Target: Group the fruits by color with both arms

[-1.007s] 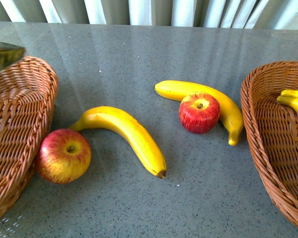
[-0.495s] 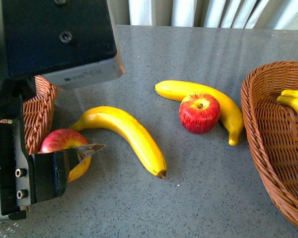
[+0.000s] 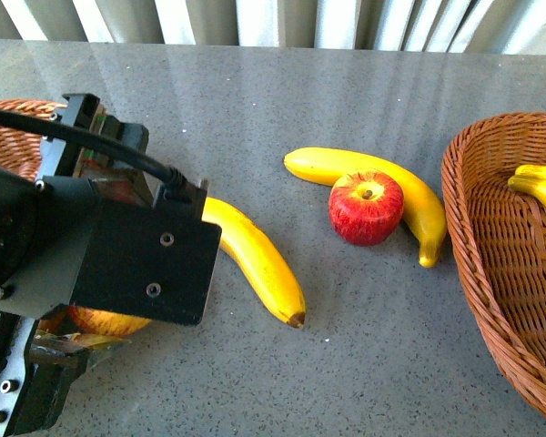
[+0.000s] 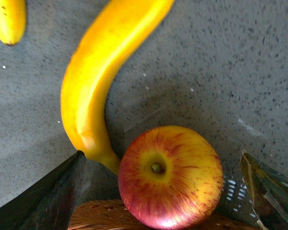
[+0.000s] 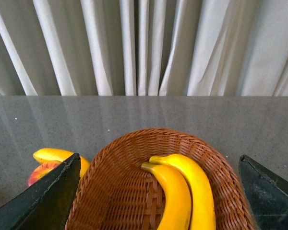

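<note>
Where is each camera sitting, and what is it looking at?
Front view: on the robot's body, facing forward over the table; the left arm fills the lower left.
Left wrist view: on the left wrist, looking down at the streaked apple between open left fingers.
Right wrist view: on the right wrist, facing the right basket and curtains; right fingers show.
Shared: front and right wrist views both show that basket's bananas.

The desk (image 3: 364, 364) is smooth speckled stone. The streaked apple (image 4: 170, 177) and the red apple (image 3: 365, 208) are glossy — the banana (image 3: 255, 259) smooth, waxy. The basket (image 3: 491, 273) is rough woven wicker; the curtain (image 5: 144, 48), matt cloth.
</note>
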